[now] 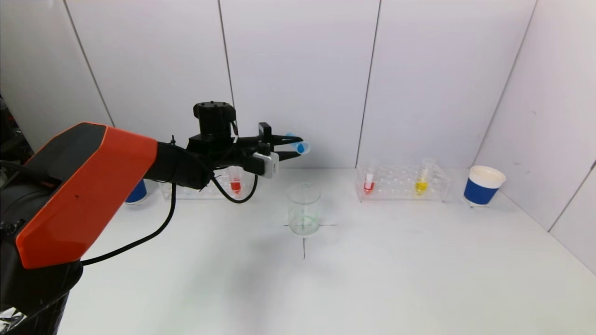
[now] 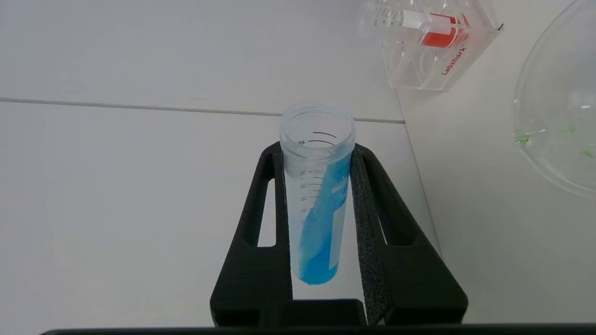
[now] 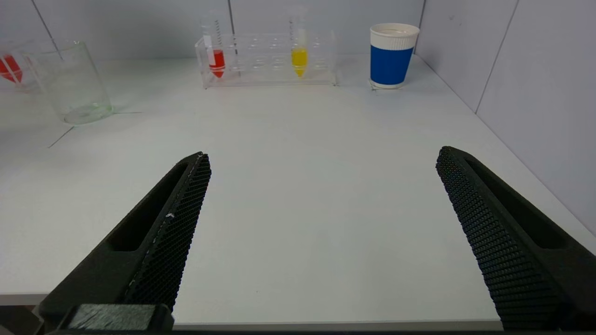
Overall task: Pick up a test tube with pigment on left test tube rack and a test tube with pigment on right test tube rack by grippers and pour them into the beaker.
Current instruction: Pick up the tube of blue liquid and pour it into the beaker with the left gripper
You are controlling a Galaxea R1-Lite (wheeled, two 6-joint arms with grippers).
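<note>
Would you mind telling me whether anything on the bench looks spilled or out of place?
No spill shows on the table. The beaker already has faint green traces at its bottom. The left claw holds the blue test tube tipped sideways, pigment smeared along its wall.

This is looking like a small lab bench setup: a white table (image 1: 372, 279) boxed in by plain white panel walls (image 1: 298, 70), with clear tube racks (image 1: 402, 184) holding tubes of coloured liquid (image 1: 421, 186) standing at the far side and a glass beaker (image 1: 304, 209) sitting mid-table.
</note>
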